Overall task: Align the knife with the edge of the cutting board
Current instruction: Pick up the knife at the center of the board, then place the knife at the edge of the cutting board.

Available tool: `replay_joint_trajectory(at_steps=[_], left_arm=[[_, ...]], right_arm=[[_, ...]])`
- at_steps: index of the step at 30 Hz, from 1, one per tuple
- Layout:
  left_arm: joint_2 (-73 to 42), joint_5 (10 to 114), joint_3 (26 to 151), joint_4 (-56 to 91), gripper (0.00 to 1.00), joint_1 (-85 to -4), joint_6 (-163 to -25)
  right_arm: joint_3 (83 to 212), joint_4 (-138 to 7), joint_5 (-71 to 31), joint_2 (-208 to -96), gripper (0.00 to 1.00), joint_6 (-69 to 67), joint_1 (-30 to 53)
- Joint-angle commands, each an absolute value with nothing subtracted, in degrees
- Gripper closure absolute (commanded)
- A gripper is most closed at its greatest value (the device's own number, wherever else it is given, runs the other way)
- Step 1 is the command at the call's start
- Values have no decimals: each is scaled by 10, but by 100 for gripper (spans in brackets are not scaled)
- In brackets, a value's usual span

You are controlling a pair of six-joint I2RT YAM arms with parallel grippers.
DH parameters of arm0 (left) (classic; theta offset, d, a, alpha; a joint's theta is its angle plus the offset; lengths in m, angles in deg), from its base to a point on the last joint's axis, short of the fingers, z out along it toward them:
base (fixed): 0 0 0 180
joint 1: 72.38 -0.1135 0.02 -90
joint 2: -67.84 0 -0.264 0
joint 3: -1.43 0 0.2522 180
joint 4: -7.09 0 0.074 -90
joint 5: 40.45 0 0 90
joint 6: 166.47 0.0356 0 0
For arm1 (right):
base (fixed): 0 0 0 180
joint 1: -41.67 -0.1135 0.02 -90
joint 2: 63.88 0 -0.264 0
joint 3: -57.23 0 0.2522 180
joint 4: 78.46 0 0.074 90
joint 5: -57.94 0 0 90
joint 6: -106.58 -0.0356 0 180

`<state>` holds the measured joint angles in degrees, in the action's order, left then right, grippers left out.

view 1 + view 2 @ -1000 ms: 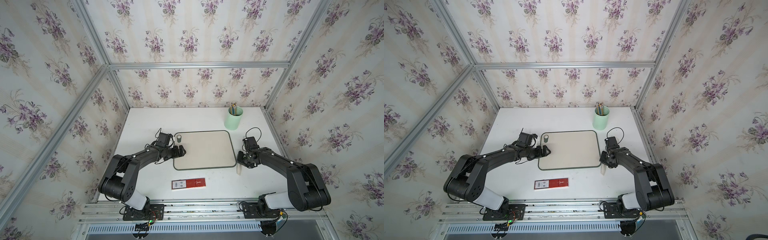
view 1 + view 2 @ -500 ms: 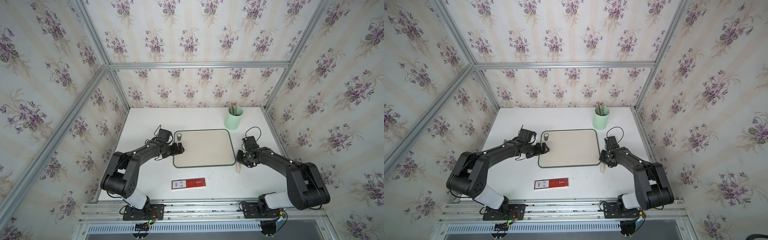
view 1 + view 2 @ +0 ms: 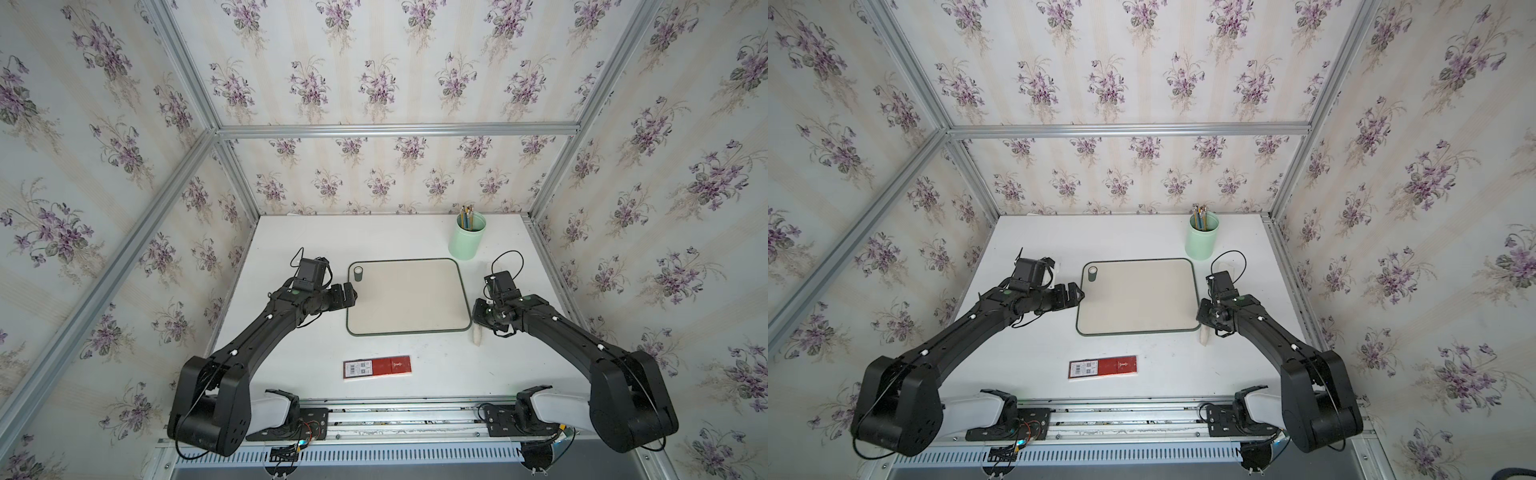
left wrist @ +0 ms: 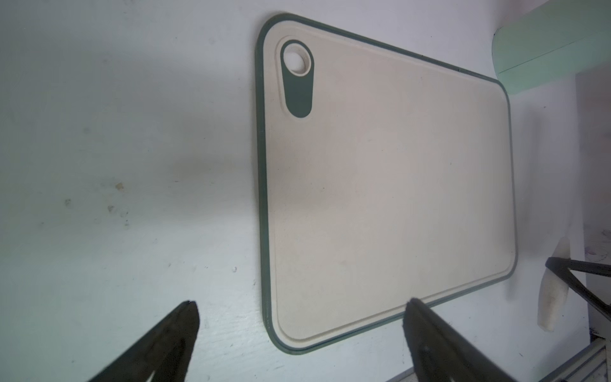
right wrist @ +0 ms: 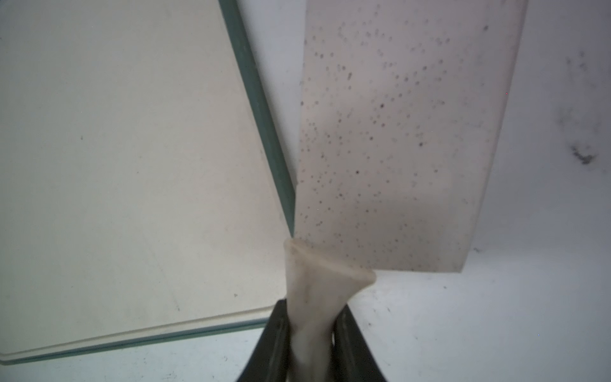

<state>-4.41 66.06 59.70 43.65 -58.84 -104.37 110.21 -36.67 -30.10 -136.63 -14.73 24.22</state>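
Midway through aligning. Clenching the slim cream handle of the white cleaver-shaped knife in the right pincer, with the broad blade just ahead of the fingertips, splayed away from the beige, green-rimmed cutting board alongside. Next, probably: swing the blade parallel to that rim. Holding the left pincer spread, empty, at the board's opposite side. Cannot see the blade tip: cut off at the wrist, under the arm in both top views.
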Motion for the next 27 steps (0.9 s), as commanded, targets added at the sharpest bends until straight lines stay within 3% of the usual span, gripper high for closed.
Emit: replay_joint_trajectory(at_steps=[1, 11, 15, 27], left_arm=[[-4, 628, 573, 477, 0, -589, -1032], [89, 521, 528, 529, 1, -588, -1008], [93, 521, 500, 513, 0, -588, -1015], [69, 517, 495, 501, 0, -588, -1019]], right_arm=[[1102, -351, -320, -1352, 89, -158, 217], [1103, -338, -344, -1373, 88, -175, 125], [1108, -328, -374, -1391, 88, -180, 75], [1114, -338, -394, -1439, 88, -173, 36]])
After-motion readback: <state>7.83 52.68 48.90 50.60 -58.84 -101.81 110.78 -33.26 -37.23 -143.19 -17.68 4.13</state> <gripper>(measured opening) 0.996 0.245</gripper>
